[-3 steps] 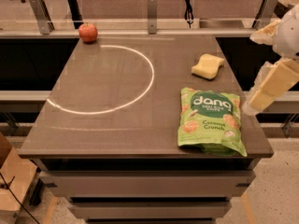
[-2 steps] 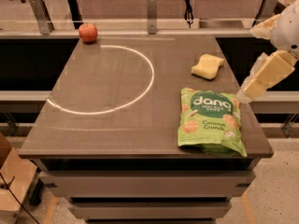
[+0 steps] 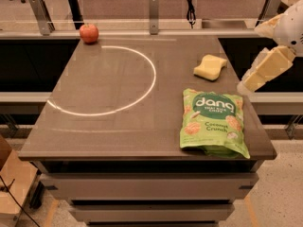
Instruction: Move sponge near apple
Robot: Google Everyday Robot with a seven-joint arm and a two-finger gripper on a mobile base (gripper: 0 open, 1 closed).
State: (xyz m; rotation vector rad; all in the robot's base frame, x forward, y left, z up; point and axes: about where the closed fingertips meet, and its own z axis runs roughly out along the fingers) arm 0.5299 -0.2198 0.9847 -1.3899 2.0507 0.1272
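Observation:
The pale yellow sponge lies on the right side of the dark table, toward the back. The red apple sits at the table's far left corner. My gripper hangs at the right edge of the view, just off the table's right side, to the right of the sponge and a little nearer to the front, apart from it. It holds nothing that I can see.
A green Dang snack bag lies flat at the front right of the table, just in front of the sponge. A bright ring of light marks the tabletop's left half. A rail with posts runs behind the table.
The gripper has shifted slightly toward the back, moving away from the snack bag's corner. The sponge, apple and bag have not moved.

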